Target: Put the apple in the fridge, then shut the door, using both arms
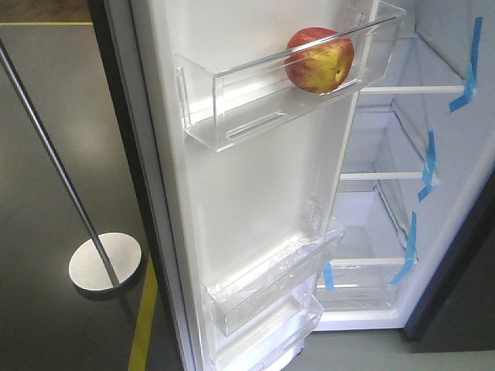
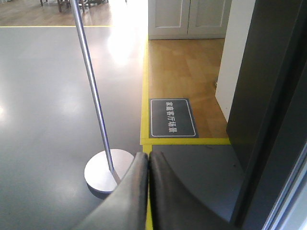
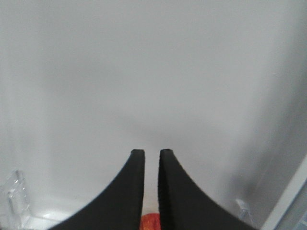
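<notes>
At 3 o'clock end of bin (image 1: 247,104), apple (image 1: 319,59) tilted, dimple toward 4 o'clock; left gripper (image 2: 148,160) pinched together, empty; right gripper (image 3: 151,152) barely parted, empty.

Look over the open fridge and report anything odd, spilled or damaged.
Nothing is spilled or broken. Two oddities: strips of blue tape hang across the shelf edges inside the fridge, on its right side, and the apple sits alone at the right end of the top door bin.
</notes>
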Tool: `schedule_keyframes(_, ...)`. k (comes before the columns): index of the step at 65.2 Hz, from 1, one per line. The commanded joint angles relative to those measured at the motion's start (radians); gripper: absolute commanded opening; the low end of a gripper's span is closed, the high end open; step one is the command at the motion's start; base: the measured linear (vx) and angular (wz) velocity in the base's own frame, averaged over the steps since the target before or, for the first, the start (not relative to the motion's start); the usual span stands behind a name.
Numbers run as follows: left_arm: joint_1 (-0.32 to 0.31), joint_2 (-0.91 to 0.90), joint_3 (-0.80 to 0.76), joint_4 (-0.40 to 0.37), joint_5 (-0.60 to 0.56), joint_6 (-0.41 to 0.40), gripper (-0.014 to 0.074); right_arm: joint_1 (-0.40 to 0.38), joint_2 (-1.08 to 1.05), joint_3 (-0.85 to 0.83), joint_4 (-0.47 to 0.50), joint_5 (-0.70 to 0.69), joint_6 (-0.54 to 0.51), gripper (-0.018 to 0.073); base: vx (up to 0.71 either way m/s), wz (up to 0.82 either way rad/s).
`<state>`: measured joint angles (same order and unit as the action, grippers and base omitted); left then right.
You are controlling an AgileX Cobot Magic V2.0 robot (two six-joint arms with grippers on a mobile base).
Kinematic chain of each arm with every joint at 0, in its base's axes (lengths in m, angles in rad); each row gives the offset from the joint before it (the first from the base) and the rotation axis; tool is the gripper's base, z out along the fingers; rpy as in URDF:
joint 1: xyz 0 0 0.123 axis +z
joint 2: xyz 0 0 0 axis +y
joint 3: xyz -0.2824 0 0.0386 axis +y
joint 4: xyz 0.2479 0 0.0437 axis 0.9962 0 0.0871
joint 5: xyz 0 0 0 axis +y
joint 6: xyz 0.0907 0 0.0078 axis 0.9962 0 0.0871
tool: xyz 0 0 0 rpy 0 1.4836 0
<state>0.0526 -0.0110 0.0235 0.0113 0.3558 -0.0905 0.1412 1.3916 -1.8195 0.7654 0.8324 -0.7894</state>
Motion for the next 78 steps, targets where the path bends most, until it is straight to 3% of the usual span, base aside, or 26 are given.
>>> schedule_keyframes(1,-0.003,-0.015,-0.017,0.0,-0.069,-0.008,-0.0006,-0.003,-0.067,-0.026,-0.028,0.006,0.043,-0.0011,0.0,0.0)
schedule_keyframes(30,-0.003,-0.015,-0.017,0.0,-0.069,-0.008,-0.0006,-0.003,-0.192,0.032,-0.133,0.084,0.154,-0.0004,0.0,0.0)
schedule_keyframes(44,-0.003,-0.015,-0.017,0.0,-0.069,-0.008,-0.0006,-0.003,-0.365,0.41,-0.121,-0.126,0.133,-0.0004,0.0,0.0)
schedule_keyframes(51,-0.003,-0.015,-0.017,0.0,-0.069,-0.008,-0.0006,-0.002,-0.481,0.653,-0.069,-0.212,0.107,-0.0004,0.0,0.0)
schedule_keyframes(63,-0.003,-0.015,-0.017,0.076,-0.075,-0.002,-0.0006,-0.002,-0.721,0.997,-0.016,-0.298,0.08,-0.0004,0.0,0.0)
schedule_keyframes(78,-0.003,-0.015,-0.017,0.081,-0.075,-0.002,-0.0006,-0.002,-0.961,1.226,0.0,-0.369,0.088,-0.0004,0.0,0.0)
